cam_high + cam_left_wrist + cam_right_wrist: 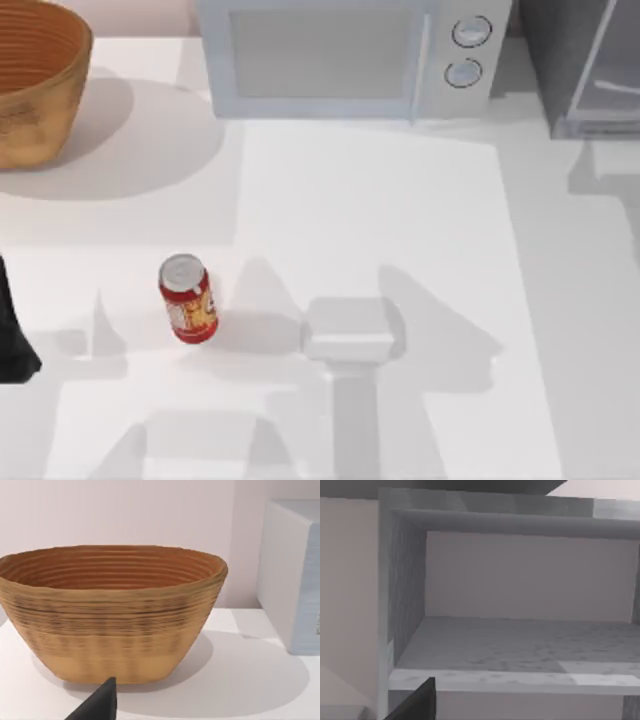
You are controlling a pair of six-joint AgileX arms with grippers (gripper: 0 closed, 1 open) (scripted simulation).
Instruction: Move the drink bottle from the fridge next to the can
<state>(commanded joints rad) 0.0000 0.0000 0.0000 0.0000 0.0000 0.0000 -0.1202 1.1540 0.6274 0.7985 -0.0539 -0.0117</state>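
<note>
One can (188, 299) stands lower left of the top view on the table (400, 200); the fridge (585, 65) sits upper right. I cannot tell how my grippers stand, nor where the drink bottle is.

red can (187, 299) upright left of centre; grey fridge (585, 65) far right.

Top view looks down on table (380, 200); left wrist faces basket (112, 612); right, fridge (510, 645).
</note>
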